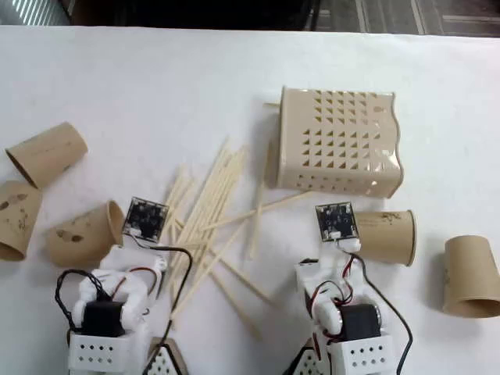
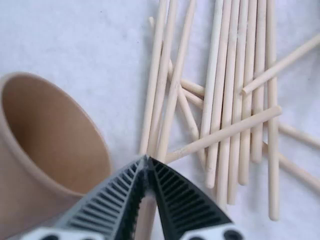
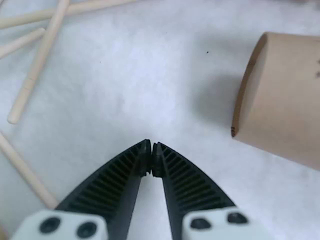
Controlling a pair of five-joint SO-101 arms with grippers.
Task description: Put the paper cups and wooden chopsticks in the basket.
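Both arms sit at the near edge of the desk (image 1: 156, 78) with nothing in hand, so no pick has begun. The left jaws are closed tip to tip and empty, poised over the pile of wooden chopsticks (image 1: 209, 209) just beside the open mouth of a paper cup (image 2: 47, 145) lying on its side. The right jaws are likewise shut on nothing, above bare desk, with another cup (image 3: 285, 107) lying near them.

In the high view, 5 cups lie tipped over: 3 at the left of the desk (image 1: 47, 152), 2 at the right (image 1: 470, 275). The chopsticks fan out between the arms, several crossing one another. The basket (image 1: 337, 141) appears to lie on its side at the far right of the pile, perforated wall up. I see no cup in it.

I judge the task barely started. Either arm must first open its jaws. The right arm (image 1: 348, 320) could then take its nearest cup by the rim wall and carry it to the basket's mouth, probably going in sideways rather than dropping from above.
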